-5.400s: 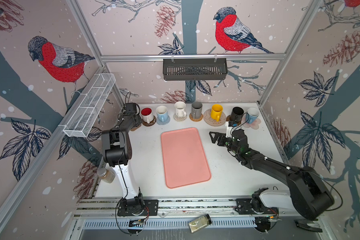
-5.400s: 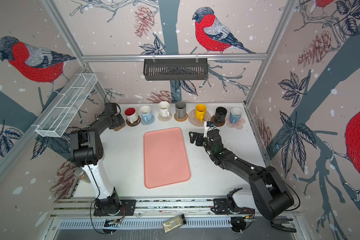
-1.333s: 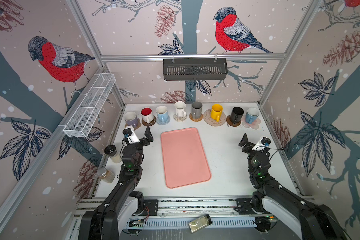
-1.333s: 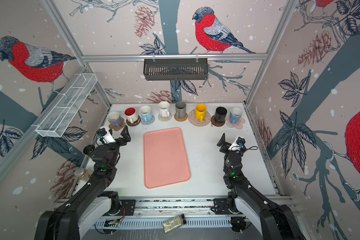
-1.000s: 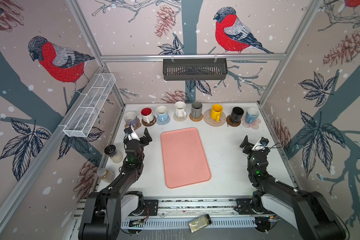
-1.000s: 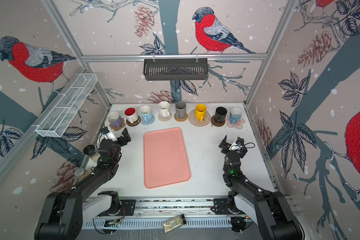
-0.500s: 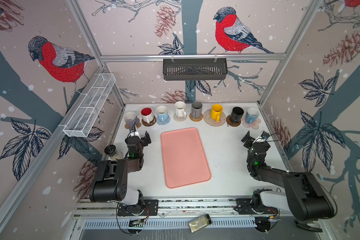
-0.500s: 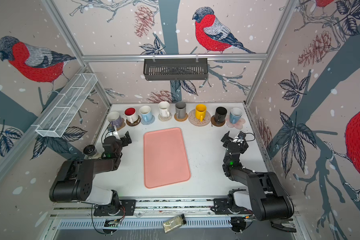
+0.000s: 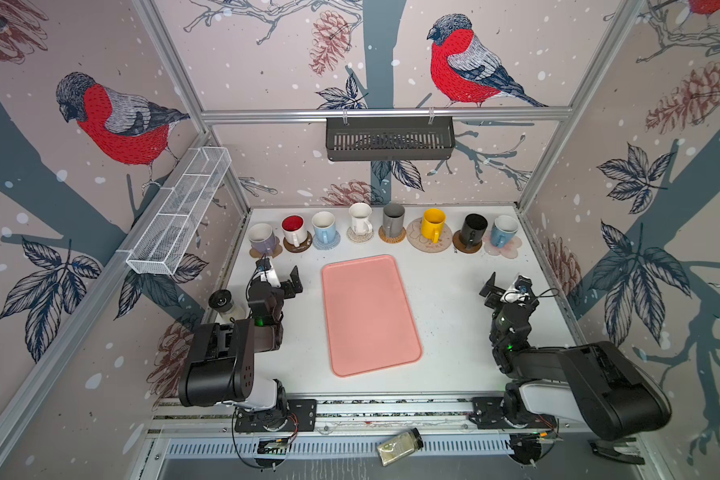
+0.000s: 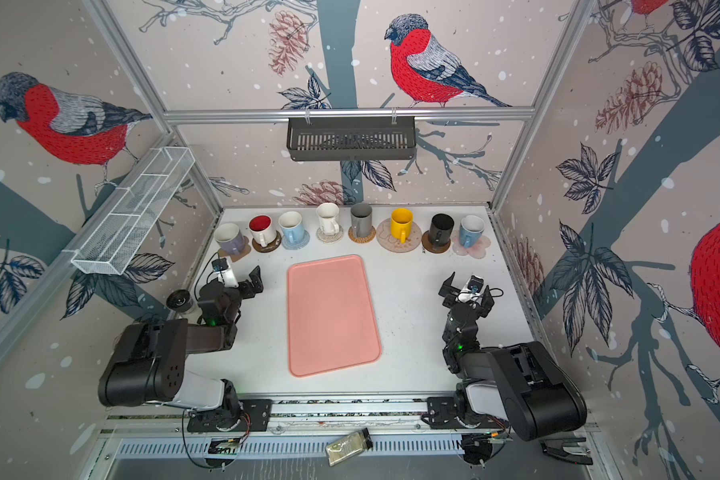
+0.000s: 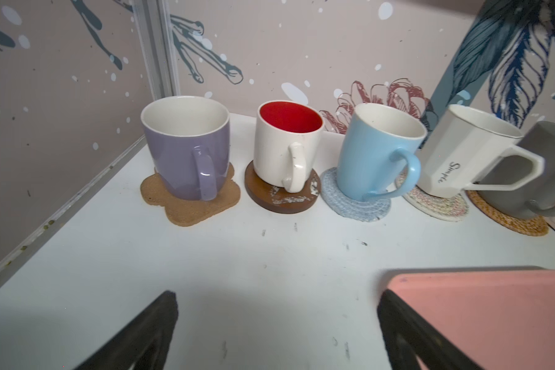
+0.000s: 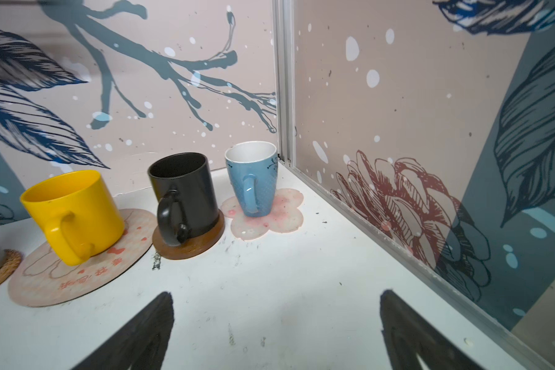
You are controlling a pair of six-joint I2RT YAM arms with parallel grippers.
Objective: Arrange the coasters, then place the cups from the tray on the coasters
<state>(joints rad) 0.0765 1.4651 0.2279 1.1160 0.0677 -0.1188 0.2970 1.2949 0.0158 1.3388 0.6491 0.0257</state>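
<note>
Little looks left to do. The tray [image 9: 371,316] lies bare in the middle of the surface [image 9: 445,345]. All eight cups [image 9: 393,219] stand in a row beyond its far end, each on one of the coasters [image 9: 444,246]. The left hand [image 9: 280,272] hovers left of the tray's far corner and the right hand [image 9: 510,289] off its right side, both spread wide and empty.

The risk now is undoing this. The handles point roughly back toward the tray, so a hand drifting forward could hook one and drag its cup off the mat. The red-lined cup [image 11: 285,150] sits off-centre on its brown disc [image 11: 282,200], likeliest to slip over the edge. The cups stand close, so a nudge to one may knock its neighbour. The jar [image 9: 221,300], left of the tray beside the left arm, could be toppled by the elbow.

The cups are glazed, smooth and slick, and the white cup [image 11: 462,153] is faceted. The mats differ: a grainy cork-like paw [image 11: 189,205], hard worn discs, soft coiled weaves [image 11: 356,205], a thin translucent-looking flower [image 12: 266,221].
</note>
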